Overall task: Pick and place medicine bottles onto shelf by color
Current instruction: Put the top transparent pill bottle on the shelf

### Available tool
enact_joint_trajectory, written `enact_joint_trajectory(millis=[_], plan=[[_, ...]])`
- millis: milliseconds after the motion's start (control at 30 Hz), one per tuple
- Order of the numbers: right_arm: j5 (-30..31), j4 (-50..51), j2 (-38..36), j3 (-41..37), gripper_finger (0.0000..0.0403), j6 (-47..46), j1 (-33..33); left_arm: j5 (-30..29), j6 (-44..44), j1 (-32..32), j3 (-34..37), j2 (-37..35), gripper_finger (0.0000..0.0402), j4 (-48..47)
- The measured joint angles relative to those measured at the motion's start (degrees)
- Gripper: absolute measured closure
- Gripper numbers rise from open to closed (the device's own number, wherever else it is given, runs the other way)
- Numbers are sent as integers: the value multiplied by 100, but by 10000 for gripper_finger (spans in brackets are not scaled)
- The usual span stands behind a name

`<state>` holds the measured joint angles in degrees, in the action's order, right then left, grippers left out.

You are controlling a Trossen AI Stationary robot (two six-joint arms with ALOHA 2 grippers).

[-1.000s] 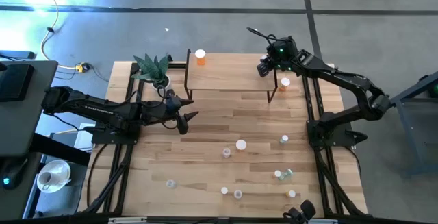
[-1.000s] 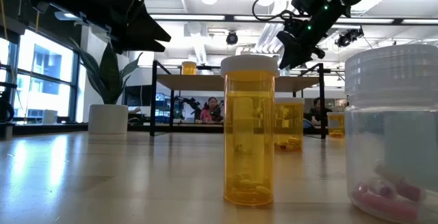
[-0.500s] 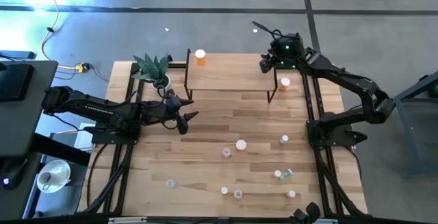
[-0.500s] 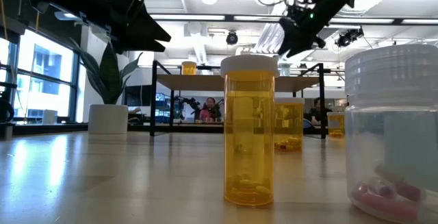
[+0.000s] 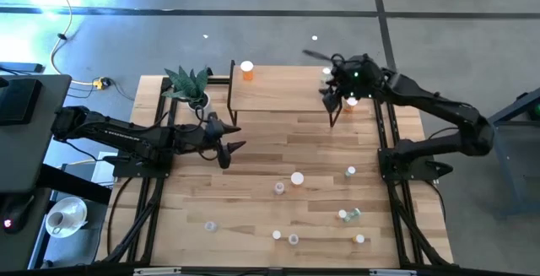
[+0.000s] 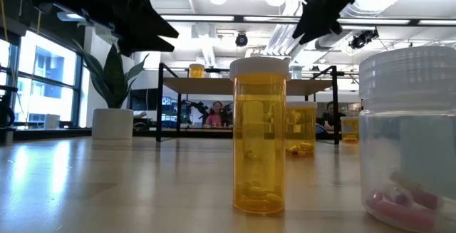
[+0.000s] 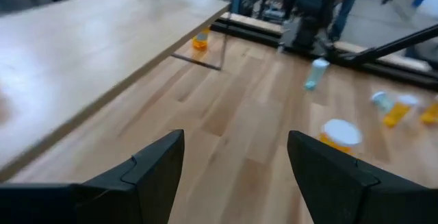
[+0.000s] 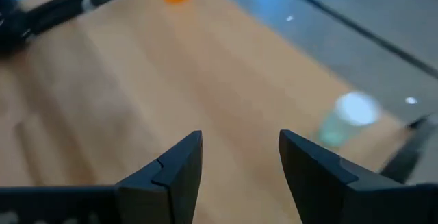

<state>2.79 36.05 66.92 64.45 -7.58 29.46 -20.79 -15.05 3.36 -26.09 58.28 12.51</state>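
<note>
The shelf (image 5: 283, 90) stands at the table's far side. An orange medicine bottle (image 5: 246, 70) stands at its far left and a pale green one (image 8: 345, 118) near its far right corner. My right gripper (image 8: 239, 162) hangs open and empty above the shelf's right end (image 5: 332, 90), short of the pale bottle. My left gripper (image 5: 228, 141) waits open and empty over the table by the shelf's near left leg. Several more bottles stand or lie on the table's near half, among them an orange one (image 6: 260, 137) and a clear one (image 6: 410, 140).
A potted plant (image 5: 190, 82) stands left of the shelf. An orange bottle (image 5: 351, 101) stands on the table by the shelf's right legs. Loose bottles (image 5: 297, 177) (image 5: 350, 171) (image 5: 293, 239) dot the near half. Bare wood lies between the shelf and them.
My right gripper has risen and drawn back from the shelf's far right corner toward the table's near side, tipping a little. A pale bottle now shows on the shelf where the gripper stood.
</note>
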Motion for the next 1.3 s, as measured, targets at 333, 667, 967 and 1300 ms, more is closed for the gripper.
enact_joint_trajectory(millis=[333, 667, 967, 1300], plan=[[445, 121, 26, -59, 217, -288, -1264, 161, -296, -319, -4, 642, 151, 794], [820, -155, 24, -59, 217, -446, -1572, 158, -285, -838, -3, 1949, 151, 2387], [826, -173, 24, -61, 217, -549, -1563, 156, -278, -1218, -261, 3088, 151, 3051], [826, -230, 22, -63, 217, -579, -1563, 156, -184, -1465, -1017, 4079, 151, 3014]])
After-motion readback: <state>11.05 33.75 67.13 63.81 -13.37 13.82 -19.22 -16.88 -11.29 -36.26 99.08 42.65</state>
